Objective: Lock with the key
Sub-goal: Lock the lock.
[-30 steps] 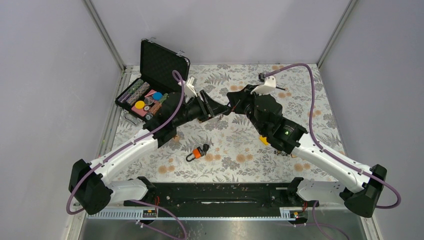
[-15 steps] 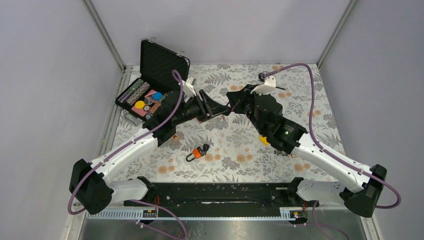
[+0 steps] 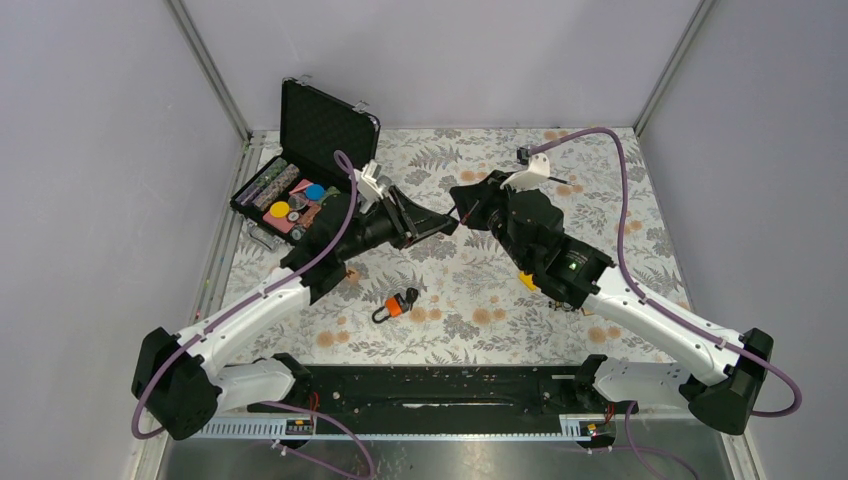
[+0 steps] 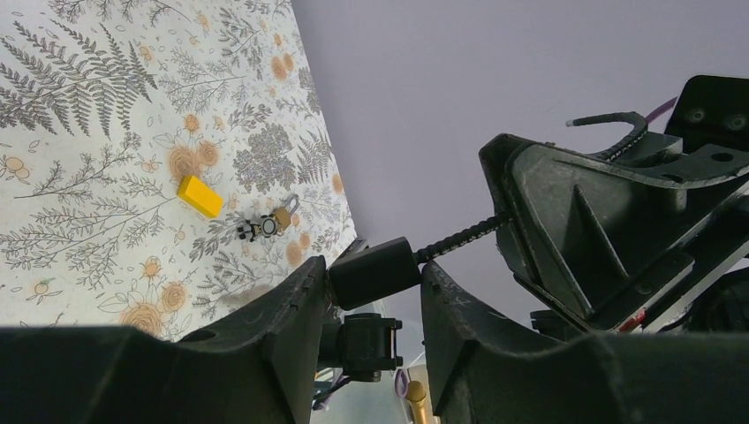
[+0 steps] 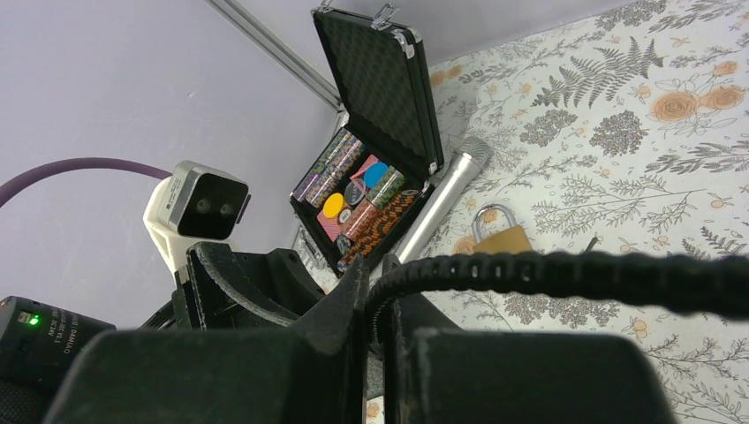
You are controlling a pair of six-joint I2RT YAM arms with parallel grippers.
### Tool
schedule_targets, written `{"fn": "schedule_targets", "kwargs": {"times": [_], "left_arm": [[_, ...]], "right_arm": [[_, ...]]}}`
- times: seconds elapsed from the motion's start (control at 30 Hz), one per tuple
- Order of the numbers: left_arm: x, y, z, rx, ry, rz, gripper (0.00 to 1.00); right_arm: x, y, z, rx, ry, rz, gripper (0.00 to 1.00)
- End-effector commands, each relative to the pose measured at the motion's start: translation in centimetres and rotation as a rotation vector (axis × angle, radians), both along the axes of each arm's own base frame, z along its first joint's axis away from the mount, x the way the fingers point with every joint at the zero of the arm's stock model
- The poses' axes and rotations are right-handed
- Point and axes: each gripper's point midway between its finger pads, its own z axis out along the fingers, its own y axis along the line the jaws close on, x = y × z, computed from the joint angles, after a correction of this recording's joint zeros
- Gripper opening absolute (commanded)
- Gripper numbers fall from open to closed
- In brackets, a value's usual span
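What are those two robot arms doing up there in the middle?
They are holding one thing between them above the table. The left gripper is closed on a black block, and the right gripper pinches the ribbed cable coming out of it. A brass padlock lies on the table, untouched.

White arm links, black joints, purple cables.

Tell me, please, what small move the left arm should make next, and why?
Probably close the left fingers firmly on the black block: it sits between them, contact unclear, while the right fingers are shut on its ribbed cable.
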Motion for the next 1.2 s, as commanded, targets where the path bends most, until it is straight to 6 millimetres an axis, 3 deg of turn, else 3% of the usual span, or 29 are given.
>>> {"fn": "schedule_targets", "kwargs": {"times": [0.0, 0.17, 0.23, 0.3, 0.33, 0.43, 0.67, 0.8, 0.87, 0.97, 1.17], "left_arm": [[0.3, 0.8, 1.5, -0.048, -0.042, 0.032, 0.0], [0.0, 0.4, 1.9, -0.057, -0.082, -0.009, 0.0], [-0.1, -0.1, 2.1, -0.051, -0.089, -0.039, 0.15], [0.0, -0.4, 2.3, -0.058, -0.096, -0.055, 0.48], [0.1, -0.5, 2.2, -0.059, -0.094, -0.056, 0.56], [0.3, -0.5, 1.8, -0.052, -0.088, -0.049, 0.62], [0.0, -0.5, 1.9, -0.105, -0.066, -0.052, 0.61], [0.0, -0.6, 1.8, -0.12, -0.043, -0.059, 0.54], [-0.1, -0.7, 1.8, -0.125, -0.036, -0.065, 0.42], [-0.1, -0.8, 1.8, -0.137, -0.032, -0.076, 0.02], [0.2, -0.7, 1.4, -0.115, -0.045, -0.063, 0.0]], "right_arm": [[-0.7, -0.4, 3.2, 0.106, -0.045, -0.001, 0.0], [-1.0, 0.2, 3.5, 0.107, -0.047, 0.034, 0.0], [-1.0, 0.6, 3.5, 0.099, -0.046, 0.054, 0.0], [-1.0, 1.0, 3.3, 0.092, -0.039, 0.067, 0.0], [-0.9, 1.1, 3.0, 0.086, -0.035, 0.069, 0.0], [-0.6, 0.9, 2.5, 0.066, -0.031, 0.048, 0.0], [-0.5, 1.6, 1.9, 0.029, -0.016, 0.068, 0.0], [-0.4, 1.7, 1.5, 0.018, -0.017, 0.07, 0.0], [-0.3, 1.7, 1.4, 0.017, -0.02, 0.066, 0.0], [-0.2, 1.7, 1.3, 0.015, -0.021, 0.062, 0.0], [-0.3, 1.6, 1.7, 0.023, -0.029, 0.064, 0.0]]}}
